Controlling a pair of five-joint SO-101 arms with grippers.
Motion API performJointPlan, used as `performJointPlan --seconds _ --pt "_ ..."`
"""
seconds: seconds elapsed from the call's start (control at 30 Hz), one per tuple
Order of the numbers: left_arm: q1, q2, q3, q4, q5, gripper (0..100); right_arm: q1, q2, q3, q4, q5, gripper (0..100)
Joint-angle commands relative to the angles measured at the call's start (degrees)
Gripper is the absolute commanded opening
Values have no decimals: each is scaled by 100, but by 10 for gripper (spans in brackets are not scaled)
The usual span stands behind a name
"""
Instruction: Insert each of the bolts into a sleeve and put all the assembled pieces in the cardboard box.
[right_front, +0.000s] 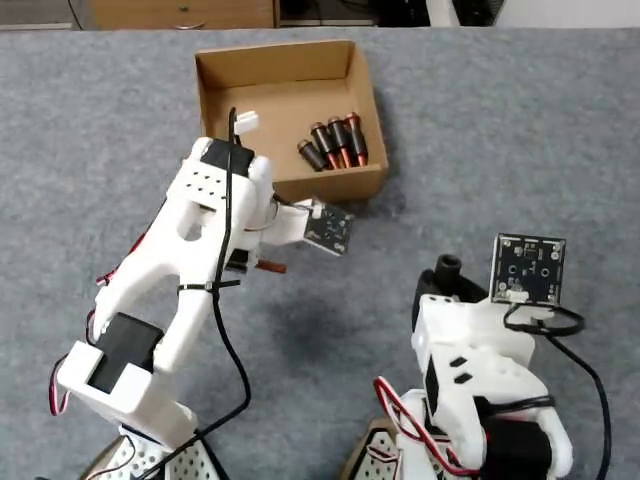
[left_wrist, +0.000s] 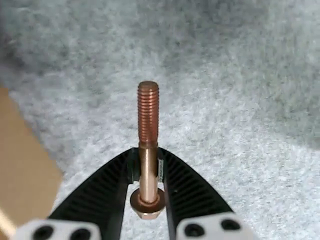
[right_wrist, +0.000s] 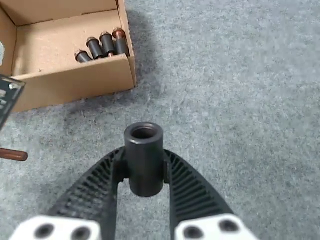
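There are four assembled pieces (right_front: 340, 140), one cardboard box (right_front: 250, 105), one single bolt (left_wrist: 148, 135) and one single sleeve (right_wrist: 144, 157).

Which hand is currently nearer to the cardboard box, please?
The left. The left hand, holding a bolt, sits close by the near wall of the cardboard box; the right hand, holding a sleeve, is farther back and off to the side.

The bolt (left_wrist: 148, 130) is glossy copper-coloured metal with a threaded end. The sleeve (right_wrist: 144, 160) is smooth matt black. The cardboard box (right_front: 340, 185) is matt brown card. The counter (right_front: 500, 130) carries rough grey felt-like cloth. The arm housings (right_front: 200, 230) are smooth white plastic.
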Motion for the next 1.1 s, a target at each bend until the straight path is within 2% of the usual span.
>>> performJointPlan --seconds 0.0,0.07,0.23,0.43,0.67,0.93,1.07 --pt "-18 -242 237 -70 -2382 19 -48 -40 -13 -123 -44 1" --pt "-26 -242 484 -316 -2347 20 -48 -40 -13 -132 -44 1" --pt "-79 -242 1327 -1327 -1749 21 -57 -40 -4 -158 -44 1" --pt "-123 -242 1855 -2207 -1705 21 -66 -40 13 -167 -44 1" --pt "-123 -242 2154 -2549 -1697 22 -75 -40 13 -167 -44 1" --pt "-132 -242 2189 -2541 -1662 23 -75 -40 13 -167 -44 1" --pt "-123 -242 2154 -2549 -1152 131 -75 -40 13 -167 -44 1"
